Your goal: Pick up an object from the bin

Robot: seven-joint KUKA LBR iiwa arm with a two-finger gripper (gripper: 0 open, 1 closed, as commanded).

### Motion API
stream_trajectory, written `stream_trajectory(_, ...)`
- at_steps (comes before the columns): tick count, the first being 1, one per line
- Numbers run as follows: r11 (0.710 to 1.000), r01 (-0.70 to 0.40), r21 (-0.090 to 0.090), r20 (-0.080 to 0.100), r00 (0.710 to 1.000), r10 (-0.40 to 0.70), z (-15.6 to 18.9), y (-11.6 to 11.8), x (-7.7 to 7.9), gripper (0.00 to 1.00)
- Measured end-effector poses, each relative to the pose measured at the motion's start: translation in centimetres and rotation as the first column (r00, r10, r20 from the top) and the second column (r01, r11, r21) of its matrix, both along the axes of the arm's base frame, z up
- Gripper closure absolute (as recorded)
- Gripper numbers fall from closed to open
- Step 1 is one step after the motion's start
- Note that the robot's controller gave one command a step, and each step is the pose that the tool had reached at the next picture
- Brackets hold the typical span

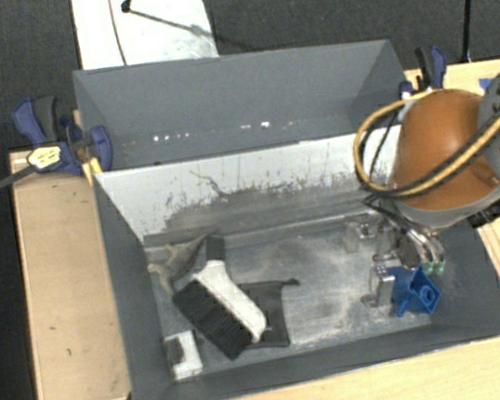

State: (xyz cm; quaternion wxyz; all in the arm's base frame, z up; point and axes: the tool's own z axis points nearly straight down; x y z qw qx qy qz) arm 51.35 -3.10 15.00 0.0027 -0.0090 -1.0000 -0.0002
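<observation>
My gripper [387, 265] hangs low over the right part of the bin floor, under the arm's orange cover. Right beside it, on its right and slightly nearer the front wall, lies a small blue plastic block [415, 291]; it looks to touch the gripper's lower metal part. I cannot make out whether the block sits between the jaws. A white-backed brush with black bristles [222, 310] lies slantwise at the left of the bin, well apart from the gripper.
A black flat piece [272, 307] lies partly under the brush. A small white thing [182, 354] sits in the front left corner. A grey-tan piece [183, 255] lies near the back left. The arm's cables loop over the right wall.
</observation>
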Motion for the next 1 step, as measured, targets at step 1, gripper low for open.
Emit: stream_trajectory(1,1.000,-0.001,-0.001,0.008,1.000,0.001,0.45,0.01,0.17,0.00)
